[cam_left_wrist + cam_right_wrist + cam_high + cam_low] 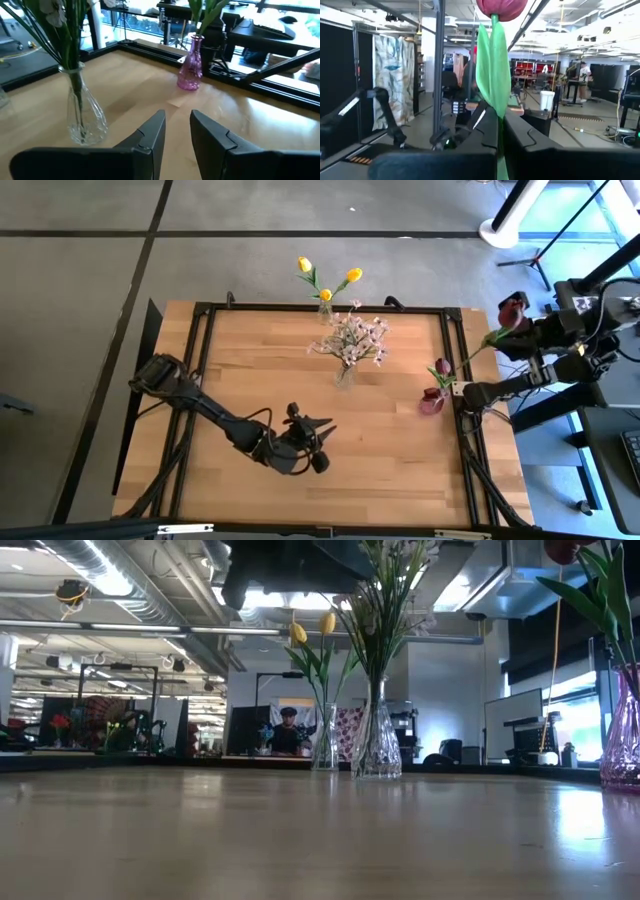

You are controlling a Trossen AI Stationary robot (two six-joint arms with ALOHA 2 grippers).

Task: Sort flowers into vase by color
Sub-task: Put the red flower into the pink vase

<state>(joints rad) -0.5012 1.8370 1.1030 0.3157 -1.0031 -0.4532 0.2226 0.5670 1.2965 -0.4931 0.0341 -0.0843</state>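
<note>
Dark red tulip [501, 7] clamped by its green stem between fingers of right gripper [498, 131], held off the table's right edge, bloom [512, 310] out past the frame rail, stem slanting back twd the pink vase [432, 401]. Pink vase at right edge of table [260, 390], w/ another dark red tulip [442, 367] already in it. Clear vase w/ white-pink sprays [352, 337] at table centre, well apart from pink vase. Further back, just beside the far rail, vase w/ yellow tulips [325, 283]. In low view, clear vase [377, 743] in front of and slightly right of yellow-tulip vase [324, 745]; pink vase [624, 730] at far right. Left gripper [177, 131] well above the front-centre of table, fingers apart, nothing between them, aimed twd pink vase [190, 65] w/ clear vase [85, 110] off to one side. Bare wood between left gripper and vases. Beyond the table: open workshop, person seated in the distance [288, 730], another standing [583, 76].
</note>
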